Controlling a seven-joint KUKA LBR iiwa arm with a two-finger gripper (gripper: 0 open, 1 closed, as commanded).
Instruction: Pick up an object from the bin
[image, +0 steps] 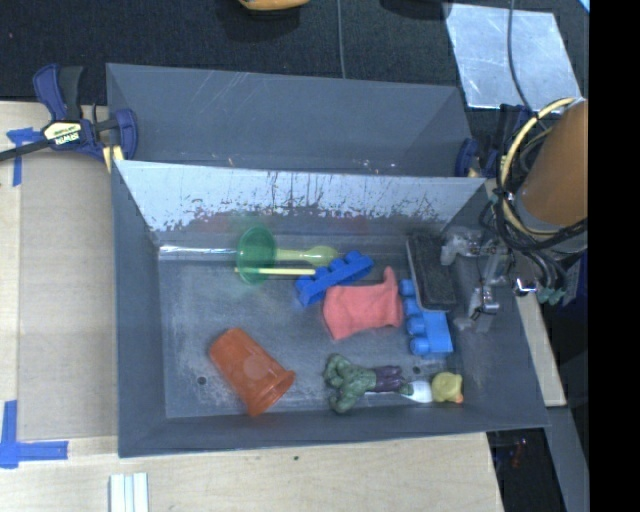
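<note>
Several small toys loose on the floor of a grey metal bin (300, 120), mostly spread apart, probably tipped in rather than arranged. At the right, over the sloping side wall, a robot gripper (478, 285) trailing cables below an orange wrist cover (560, 165), on that side because of the arm's entry from the right. Cannot tell whether open or clenched. Nearest to it, just below and to the left, a blue brick with a dark block against it at the right end of the floor, by closeness the likeliest thing to be picked, though nothing marks a choice. Just beside the brick, a pink lump (362, 308) of soft-looking material, and against its upper left edge a blue toothed block (333, 278). Such crowding probably a risk of nudging a neighbour during a grab. Further left, near the back wall, a green cup (256, 255) on its side with a yellow stick (285, 270) running across its mouth. At the front left, well apart from everything, an orange cup (250, 372), also on its side and so likely to roll if bumped. Along the front edge, a green broccoli-shaped toy (348, 380) and, near the right corner, a small yellow lump (447, 387). All resting on the floor, none lifted.
</note>
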